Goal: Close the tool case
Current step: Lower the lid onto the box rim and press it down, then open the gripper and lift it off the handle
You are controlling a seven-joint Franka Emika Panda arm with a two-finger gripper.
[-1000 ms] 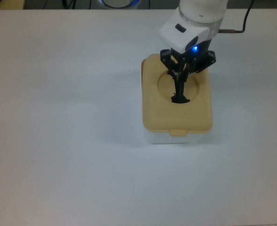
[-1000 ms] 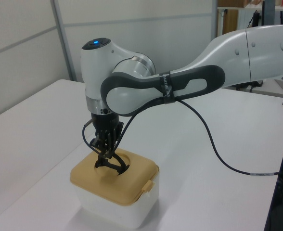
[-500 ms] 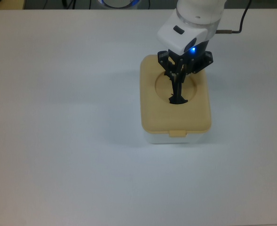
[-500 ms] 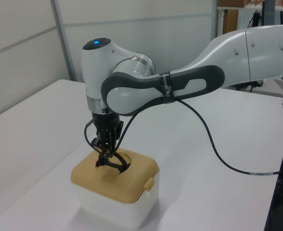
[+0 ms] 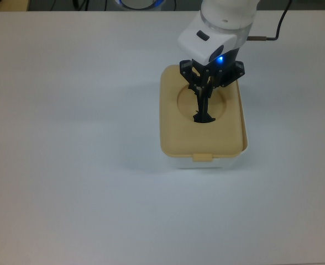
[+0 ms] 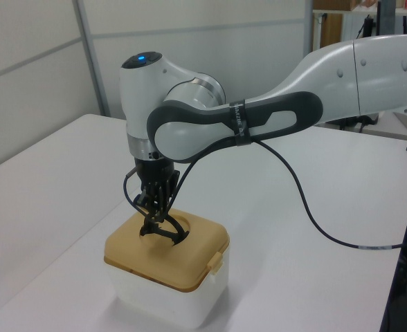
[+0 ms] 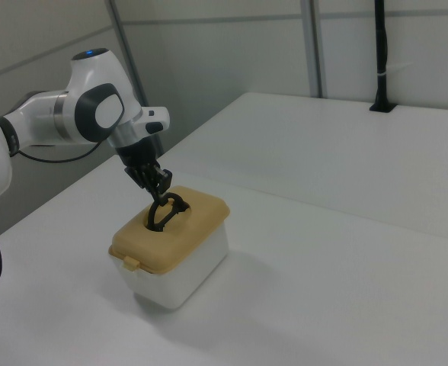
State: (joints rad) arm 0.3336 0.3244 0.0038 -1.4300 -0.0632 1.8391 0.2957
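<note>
The beige lid (image 5: 202, 118) is being held by its black handle (image 7: 165, 210), which is being pinched between the nearly closed fingers of the gripper (image 5: 204, 107). It is resting on the white tool case (image 6: 169, 301), right of centre in the top view. Judged next: opening the fingers to let go of the handle. A plain white table (image 5: 74, 138) is being used, with grey wall panels (image 6: 210, 41) behind.

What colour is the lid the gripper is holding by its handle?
Beige lid, black handle, gripper above it; the top view shows it best.
</note>
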